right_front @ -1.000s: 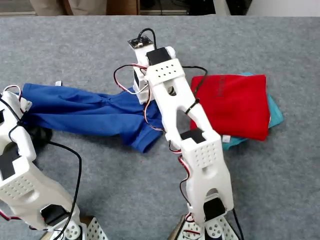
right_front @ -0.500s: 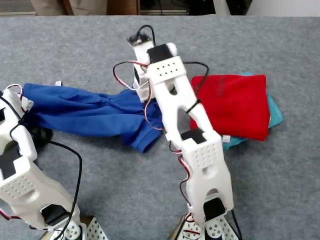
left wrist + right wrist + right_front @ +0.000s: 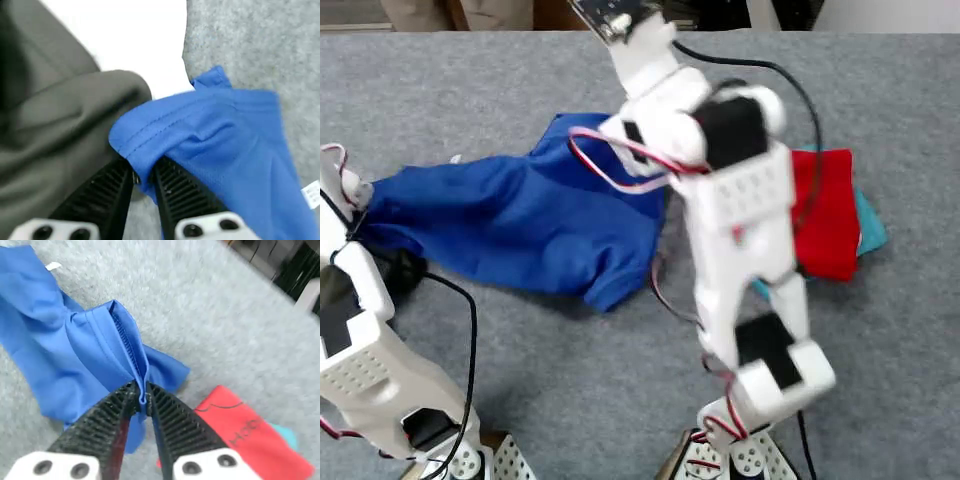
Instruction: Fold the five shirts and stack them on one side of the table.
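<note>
- The grey table [image 3: 880, 100] is taken up across its middle by the blue shirt [image 3: 530, 215], whose long axis is laid from the left edge of the high view toward the upper centre.
- A folded red shirt [image 3: 825, 215] is seen at centre right, laid on a teal shirt [image 3: 870, 228] that is exposed along its right side; the stack is judged to be started there.
- The right gripper [image 3: 141, 395] is clenched on a seamed edge of the blue shirt, held up off the table near the top centre of the high view.
- The left gripper [image 3: 142, 177] is clamped on a hem at the shirt's far-left end, so the cloth is stretched between both jaws and neither arm is nearer.
- Against the earlier frames, the right arm is raised and swung toward the top, and the shirt, then a narrow bunched band, is opened into a broad sheet; the red shirt is left unmoved.
</note>
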{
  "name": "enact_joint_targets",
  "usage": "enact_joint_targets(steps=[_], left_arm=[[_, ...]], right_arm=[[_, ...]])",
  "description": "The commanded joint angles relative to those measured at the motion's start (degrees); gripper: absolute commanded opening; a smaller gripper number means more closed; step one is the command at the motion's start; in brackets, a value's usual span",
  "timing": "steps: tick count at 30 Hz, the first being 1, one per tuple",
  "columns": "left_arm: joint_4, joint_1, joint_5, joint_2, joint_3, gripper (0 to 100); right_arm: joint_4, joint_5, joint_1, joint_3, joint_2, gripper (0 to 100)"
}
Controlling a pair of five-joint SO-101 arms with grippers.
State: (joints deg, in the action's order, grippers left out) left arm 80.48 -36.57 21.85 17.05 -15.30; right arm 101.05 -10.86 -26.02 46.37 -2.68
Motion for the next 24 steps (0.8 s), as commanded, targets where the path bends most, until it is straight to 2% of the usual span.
enact_joint_targets(steps=[1,4,7,12,15,19,24], left_arm=[[12.48,0.09,0.18,-0.48,-13.27,6],[19.6,0.18,0.18,-0.48,-19.52,18],[20.4,-0.26,0.18,-1.1,-21.27,26],[20.4,-1.85,-3.52,-3.82,-19.96,27],[20.31,-1.58,-3.78,-4.79,-20.66,26],[18.37,6.68,0.7,-1.71,-21.98,25],[13.27,17.49,8.0,7.87,-25.49,25]], right_arm=[[1.23,-5.63,0.57,-10.77,11.47,0.4],[0.97,-9.49,0.31,-26.42,17.8,0.4],[-1.23,-12.66,0.4,-41.8,23.78,0.4],[-7.56,-16.0,-0.84,-65.36,36.44,0.4],[-8.7,-17.58,-3.91,-76.0,43.47,0.4],[-12.84,-17.58,-7.52,-83.91,49.71,0.4],[-26.29,-17.58,-7.87,-89.89,50.33,0.5]])
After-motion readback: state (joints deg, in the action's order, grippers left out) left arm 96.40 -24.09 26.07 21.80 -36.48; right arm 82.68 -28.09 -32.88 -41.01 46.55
